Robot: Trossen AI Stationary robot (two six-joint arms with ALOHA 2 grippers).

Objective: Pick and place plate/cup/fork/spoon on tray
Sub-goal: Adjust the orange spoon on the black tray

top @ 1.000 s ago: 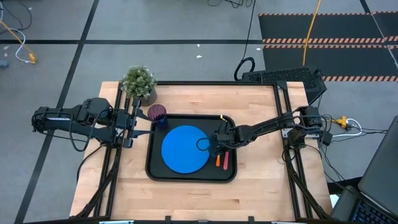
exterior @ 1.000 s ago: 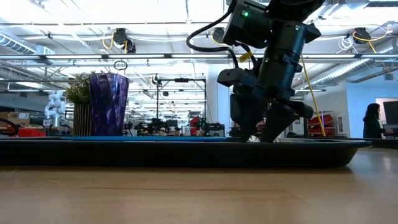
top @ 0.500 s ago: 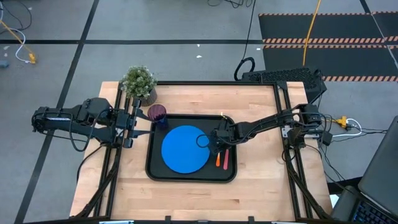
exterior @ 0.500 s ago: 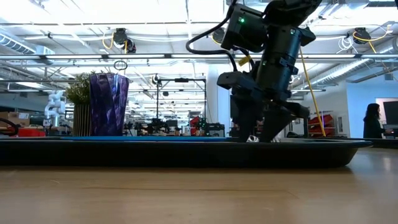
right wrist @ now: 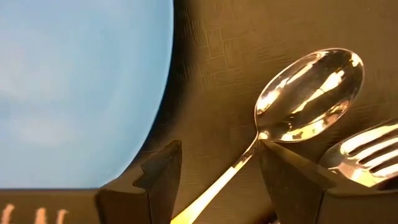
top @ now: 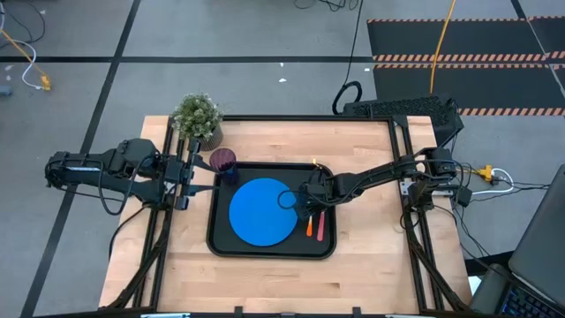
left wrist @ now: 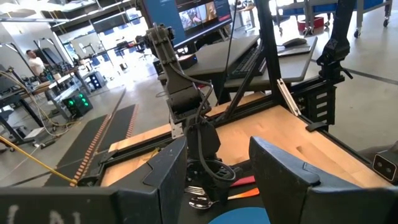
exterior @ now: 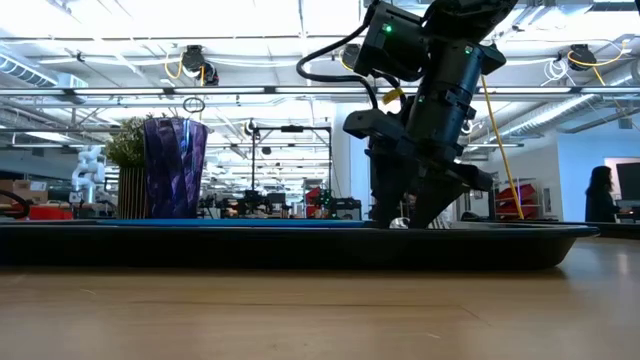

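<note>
Waiting at the worktop's left edge, the left pincer (top: pixel 187 183) hangs released, beside the cup (top: pixel 222 162) in the tray's (top: pixel 265 253) far-left corner. Centred on the tray lies the plate (top: pixel 262 212). Right of it, the right pincer (top: pixel 301 206) hovers, released, over the spoon (right wrist: pixel 297 109), the fork (right wrist: pixel 367 152) alongside.

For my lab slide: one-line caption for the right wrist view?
Right end effector open over the spoon on the tray, between plate and fork.
</note>
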